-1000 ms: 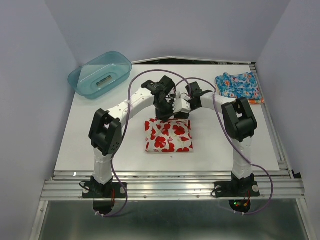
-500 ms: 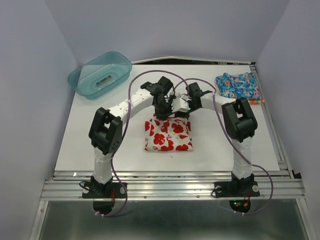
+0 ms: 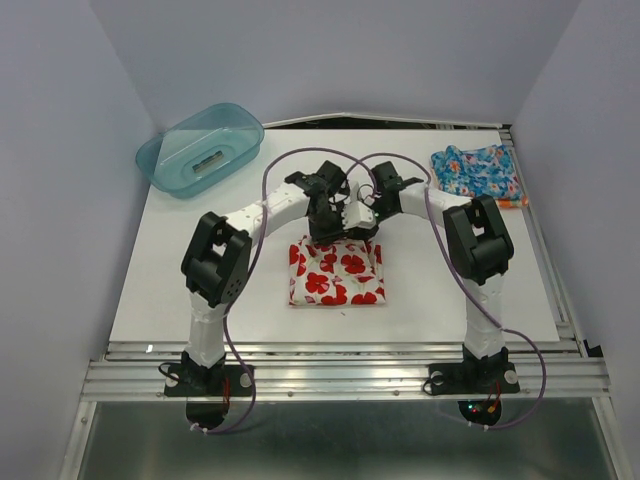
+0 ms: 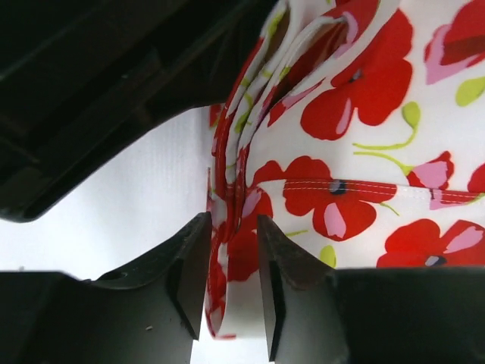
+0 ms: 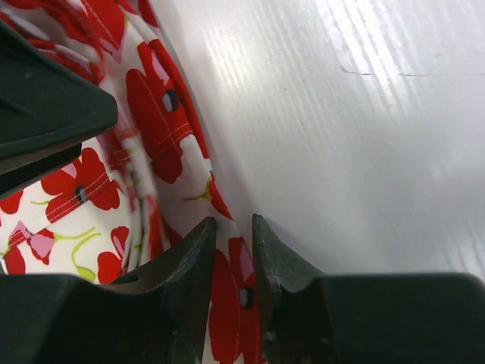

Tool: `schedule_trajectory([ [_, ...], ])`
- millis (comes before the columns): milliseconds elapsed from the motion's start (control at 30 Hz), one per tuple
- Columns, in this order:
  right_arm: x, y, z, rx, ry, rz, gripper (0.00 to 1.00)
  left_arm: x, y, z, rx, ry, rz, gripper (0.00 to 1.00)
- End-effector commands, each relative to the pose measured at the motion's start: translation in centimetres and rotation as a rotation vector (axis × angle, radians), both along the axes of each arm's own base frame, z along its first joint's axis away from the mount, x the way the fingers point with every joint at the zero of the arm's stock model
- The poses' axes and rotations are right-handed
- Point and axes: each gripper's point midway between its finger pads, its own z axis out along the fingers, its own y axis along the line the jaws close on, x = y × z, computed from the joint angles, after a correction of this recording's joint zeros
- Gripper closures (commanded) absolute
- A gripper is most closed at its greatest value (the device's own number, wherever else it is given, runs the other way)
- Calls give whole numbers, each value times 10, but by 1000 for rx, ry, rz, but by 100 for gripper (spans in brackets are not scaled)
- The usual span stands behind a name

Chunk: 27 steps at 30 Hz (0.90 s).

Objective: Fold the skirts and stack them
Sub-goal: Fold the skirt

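L gripper (image 4: 231, 239) and R gripper (image 5: 233, 231) are part open at poppy skirt (image 3: 337, 275) far edge; fold step judged in hand; edge to be drawn twd bases next.

No readable text, label, brand, number or sign appears in any view.

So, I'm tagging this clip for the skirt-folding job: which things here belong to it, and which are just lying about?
Part of the job: white poppy skirt, with the left gripper and right gripper part open at its far edge; blue floral skirt at the far right; orange cloth edge showing under it.
Just lying about: teal tub at the far left corner.
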Motion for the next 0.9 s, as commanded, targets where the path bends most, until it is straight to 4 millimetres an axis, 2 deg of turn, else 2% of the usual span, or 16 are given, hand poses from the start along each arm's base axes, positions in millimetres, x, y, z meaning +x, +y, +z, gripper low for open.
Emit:
schedule_trajectory([
  [0, 21, -1, 25, -26, -85, -40, 68, 29, -5, 65, -100, -164, 80, 57],
  [133, 35, -6, 31, -46, -104, -92, 66, 41, 0, 104, -146, -210, 130, 55],
  [267, 67, -24, 53, -59, -153, -204, 53, 26, 12, 127, -189, -193, 168, 55],
  [333, 84, -32, 80, -48, -203, -268, 50, 14, 19, 120, -211, -140, 217, 55],
  [367, 92, -42, 89, -49, -218, -305, 46, 11, 20, 130, -252, -149, 235, 55],
  [400, 95, -44, 100, -50, -242, -322, 44, 9, 24, 129, -279, -113, 293, 55],
  [433, 97, -49, 108, -48, -253, -344, 42, -4, 27, 114, -292, -48, 321, 56],
  [467, 94, -52, 128, -36, -287, -363, 39, 1, 24, 127, -363, -84, 364, 61],
  [500, 93, -55, 137, -33, -295, -397, 38, -1, 25, 123, -386, -71, 419, 63],
  [533, 87, -54, 144, -6, -273, -433, 36, -13, 30, 102, -384, 4, 524, 65],
  [567, 73, -54, 155, 30, -288, -436, 34, -12, 27, 113, -449, -20, 548, 67],
  [667, 34, -40, 153, 86, -212, -432, 33, -30, 28, 92, -504, 64, 650, 70],
  [700, 15, -33, 166, 152, -161, -409, 33, -32, 29, 90, -538, 51, 663, 70],
  [767, -13, -23, 164, 206, -52, -384, 34, -30, 29, 91, -582, 50, 699, 70],
  [800, -33, -24, 149, 213, 22, -374, 34, -31, 29, 87, -586, 59, 709, 70],
  [867, -59, -17, 141, 258, 110, -324, 35, -35, 28, 73, -580, 104, 725, 70],
])
